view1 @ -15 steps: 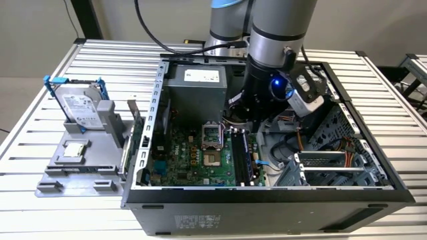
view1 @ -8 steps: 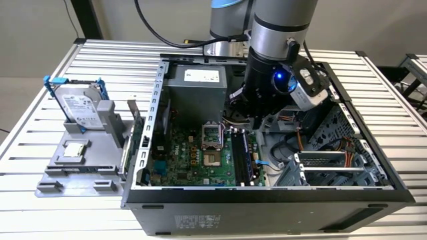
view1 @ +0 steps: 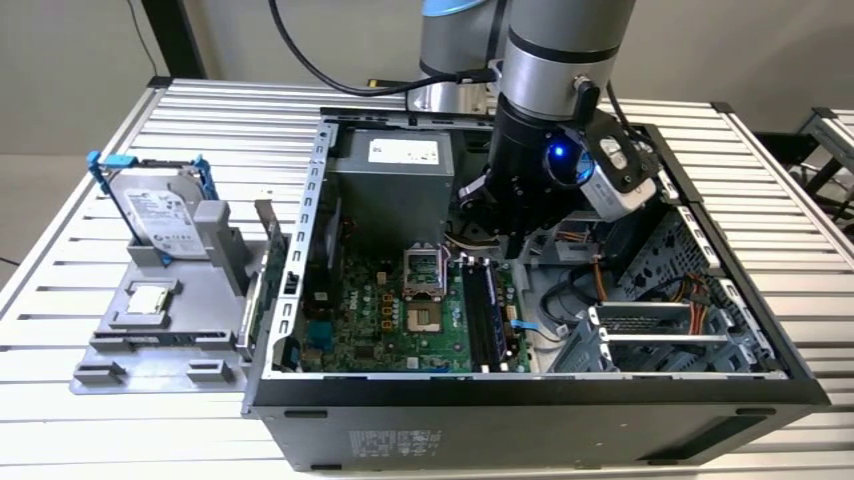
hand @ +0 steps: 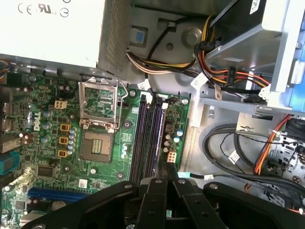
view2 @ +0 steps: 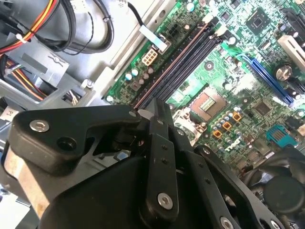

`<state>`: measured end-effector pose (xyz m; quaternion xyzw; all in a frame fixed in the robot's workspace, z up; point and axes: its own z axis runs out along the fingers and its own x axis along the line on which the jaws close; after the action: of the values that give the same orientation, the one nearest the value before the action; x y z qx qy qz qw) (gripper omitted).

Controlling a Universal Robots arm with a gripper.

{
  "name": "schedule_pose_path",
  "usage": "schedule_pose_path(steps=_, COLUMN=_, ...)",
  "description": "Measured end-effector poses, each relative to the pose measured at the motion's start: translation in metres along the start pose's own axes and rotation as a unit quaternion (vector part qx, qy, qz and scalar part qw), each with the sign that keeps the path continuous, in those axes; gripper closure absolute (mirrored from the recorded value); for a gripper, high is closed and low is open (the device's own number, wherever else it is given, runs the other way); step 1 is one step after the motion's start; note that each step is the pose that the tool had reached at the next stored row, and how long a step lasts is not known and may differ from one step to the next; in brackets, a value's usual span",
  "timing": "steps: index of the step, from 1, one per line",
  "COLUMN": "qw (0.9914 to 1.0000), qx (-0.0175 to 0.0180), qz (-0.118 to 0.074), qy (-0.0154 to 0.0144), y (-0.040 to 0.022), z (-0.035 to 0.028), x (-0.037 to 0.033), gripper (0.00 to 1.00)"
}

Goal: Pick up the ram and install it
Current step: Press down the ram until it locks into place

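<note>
Ram: a thin dark edge (hand: pixel 171 170) stands in the memory slots in the first wrist view. I judge this to be the ram seen edge-on, though its chips and green board are hidden. The gripper sits just above the far end of the memory slots (hand: pixel 148 138), towards their outer side.
Gripper: the gripper (hand: pixel 169 180) has its fingers drawn narrow, with no ram between them. In the exterior view it hangs inside the open computer case (view1: pixel 287 300), over the far end of the slots.
Done: the pick-up looks complete, and the carry to the motherboard (hand: pixel 52 143) is made.
Left: the stick is already in a slot, so at most pressing home remains.
Edges beside the slots: the CPU socket (hand: pixel 98 126) lies on one side. On the other are a row of capacitors and a small white connector, then the sheet-metal edge of the board tray.
Cables: a yellow, red and black bundle (hand: pixel 209 52) lies beyond the slots' far end. Black leads loop past the tray edge.
Open room: free space lies directly above the slots. The power supply (hand: pixel 52 28) and the drive cage (view1: pixel 667 325) are well apart from them.
</note>
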<state>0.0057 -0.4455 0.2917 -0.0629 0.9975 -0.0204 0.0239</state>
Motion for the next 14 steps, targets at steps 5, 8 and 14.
schedule_pose_path(steps=5, qw=1.00000, qx=0.0011, qz=0.000, qy=0.0001, y=0.0000, z=0.0001, x=0.0000, gripper=1.00)
schedule_pose_path(steps=8, qw=1.00000, qx=0.0013, qz=0.000, qy=0.0001, y=0.0000, z=0.0001, x=0.0000, gripper=1.00)
schedule_pose_path(steps=14, qw=0.99999, qx=0.0014, qz=-0.003, qy=0.0000, y=0.0001, z=0.0001, x=0.0000, gripper=1.00)
